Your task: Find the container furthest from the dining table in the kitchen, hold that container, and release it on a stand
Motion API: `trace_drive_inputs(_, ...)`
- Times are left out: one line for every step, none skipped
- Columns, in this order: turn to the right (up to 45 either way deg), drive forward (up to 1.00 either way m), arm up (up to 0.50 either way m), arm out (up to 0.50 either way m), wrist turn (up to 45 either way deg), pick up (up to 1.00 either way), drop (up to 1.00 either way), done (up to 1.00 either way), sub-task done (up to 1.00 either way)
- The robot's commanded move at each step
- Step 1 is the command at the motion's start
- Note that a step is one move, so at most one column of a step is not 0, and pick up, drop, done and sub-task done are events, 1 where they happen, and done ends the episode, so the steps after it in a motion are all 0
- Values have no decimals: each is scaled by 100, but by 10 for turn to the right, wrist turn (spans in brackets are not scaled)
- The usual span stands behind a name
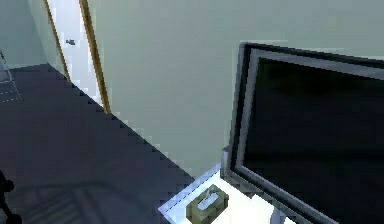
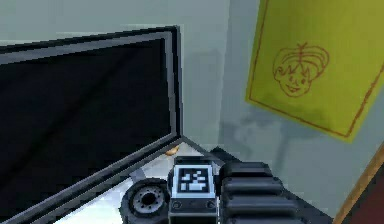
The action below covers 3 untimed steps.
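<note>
Currently, the forward view is showing a large dark-screened television (image 1: 315, 130) standing on a white stand (image 1: 180, 209) against a pale green wall (image 1: 160, 80). A small tan box (image 1: 206, 205) with a pale top is lying on the stand's near corner, just beside the television's foot, toward the view's left. It is too small to confirm as the container. A white door (image 1: 75, 45) in a wooden frame is standing farther along the wall at the upper left, and dark floor (image 1: 70, 150) is spreading below it.

In the arm side view, the arm (image 2: 250, 192) is rising from the bottom edge as a dark ribbed bar, ending beside a white marker square (image 2: 195, 182). The gripper (image 2: 148, 198) is showing as a dark rounded body just left of that square, with the stand's pale top behind it and the television's lower frame just above. Its far end is not being made out, so whether it is holding anything cannot be told. A yellow poster (image 2: 310, 65) bearing a child-style drawing is hanging on the wall to the television's right.
</note>
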Motion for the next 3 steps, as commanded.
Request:
trace_drive_inputs(0,0,0,38,0,0,0,0,0)
trace_drive_inputs(0,0,0,0,390,0,0,0,0)
trace_drive_inputs(0,0,0,0,390,0,0,0,0)
